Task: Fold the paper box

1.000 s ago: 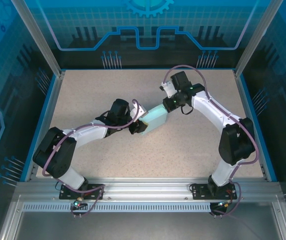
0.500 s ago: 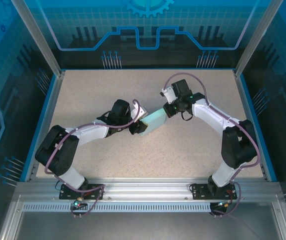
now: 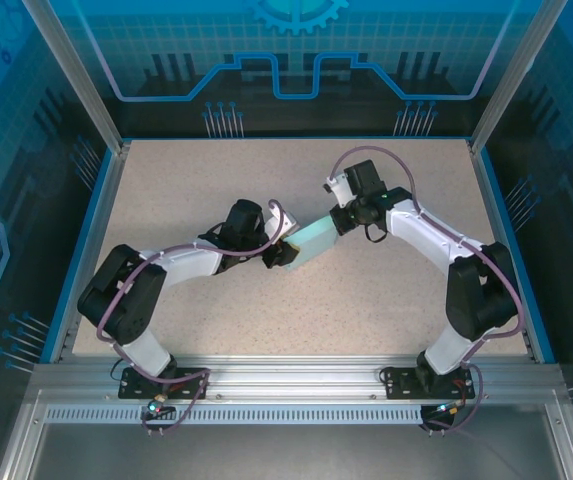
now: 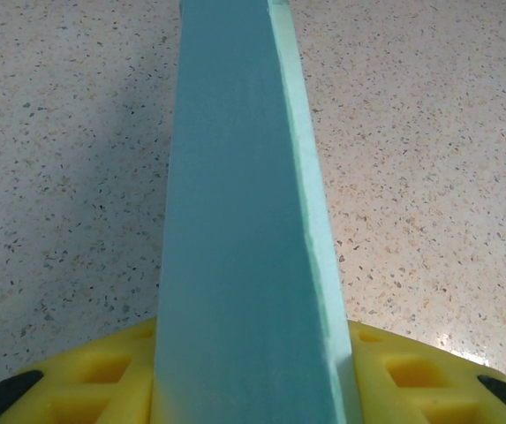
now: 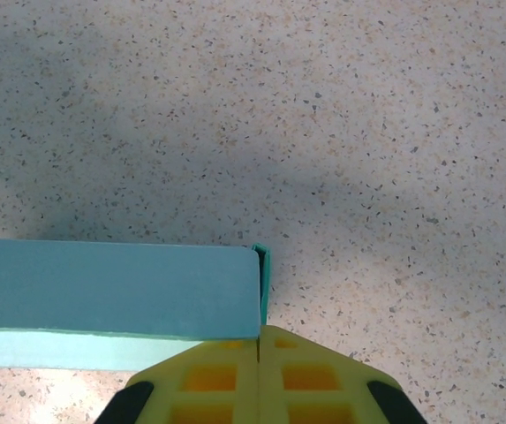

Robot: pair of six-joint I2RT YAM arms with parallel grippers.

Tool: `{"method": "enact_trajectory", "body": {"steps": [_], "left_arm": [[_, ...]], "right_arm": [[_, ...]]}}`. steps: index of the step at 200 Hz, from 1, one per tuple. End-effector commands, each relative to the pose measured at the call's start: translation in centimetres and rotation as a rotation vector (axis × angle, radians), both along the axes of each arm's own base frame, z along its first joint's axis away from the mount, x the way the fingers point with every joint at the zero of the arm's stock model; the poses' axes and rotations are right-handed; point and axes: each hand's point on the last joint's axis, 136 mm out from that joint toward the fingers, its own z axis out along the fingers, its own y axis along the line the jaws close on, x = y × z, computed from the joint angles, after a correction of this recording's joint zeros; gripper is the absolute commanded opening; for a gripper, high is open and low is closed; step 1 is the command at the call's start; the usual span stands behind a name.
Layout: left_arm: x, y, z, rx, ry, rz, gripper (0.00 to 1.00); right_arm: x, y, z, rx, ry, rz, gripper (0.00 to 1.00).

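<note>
Teal card makes up the paper box (image 3: 313,240), which is found near the middle of the speckled counter (image 3: 196,180), stretched between the two hands. The left hand (image 3: 282,255) is clamped on the box's lower-left end, its fingers held partly apart by the card. In the left wrist view the box is seen passing between the yellow fingers (image 4: 94,384), one on each side, and running straight away from them. The right hand (image 3: 339,221) is set at the box's upper-right end. Its yellow fingers (image 5: 208,380) are pressed together, and their tips are met by a narrow end flap (image 5: 264,283) at the box's corner. Whether that flap is nipped between them cannot be told. The long axis is laid from lower left to upper right in the overhead view, one end pointed at each hand.
</note>
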Motion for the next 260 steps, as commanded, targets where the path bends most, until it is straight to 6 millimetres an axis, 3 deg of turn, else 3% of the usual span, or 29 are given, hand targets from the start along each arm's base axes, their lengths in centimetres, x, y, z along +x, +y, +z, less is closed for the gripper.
{"method": "enact_trajectory", "body": {"steps": [1,66,105,130,162,193,226,260], "left_arm": [[1.1,0.0,0.0,-0.005,0.011,0.039,0.44],[1.3,0.1,1.7,-0.045,0.001,0.072,0.71],[0.7,0.7,3.7,-0.093,-0.009,0.115,0.83],[0.3,1.8,4.6,-0.105,-0.007,0.184,0.85],[-0.8,3.9,5.5,-0.099,0.041,0.296,0.79],[-2.1,5.4,4.7,-0.030,0.116,0.347,0.67],[-2.9,5.6,4.3,-0.016,0.142,0.340,0.50],[-2.5,5.2,4.1,-0.004,0.147,0.325,0.35]], "right_arm": [[-1.3,0.0,0.7,0.004,0.006,-0.028,0.00],[-1.5,0.4,0.5,0.007,0.009,-0.055,0.00],[-1.7,0.4,0.3,0.006,0.017,-0.077,0.00],[-1.9,0.6,0.0,0.001,0.023,-0.079,0.00],[-1.9,0.7,0.1,0.001,0.025,-0.078,0.00],[-1.9,0.7,0.2,0.000,0.022,-0.077,0.00],[-1.9,0.7,0.1,-0.001,0.021,-0.079,0.00],[-1.9,0.8,0.1,0.005,0.024,-0.076,0.00]]}}
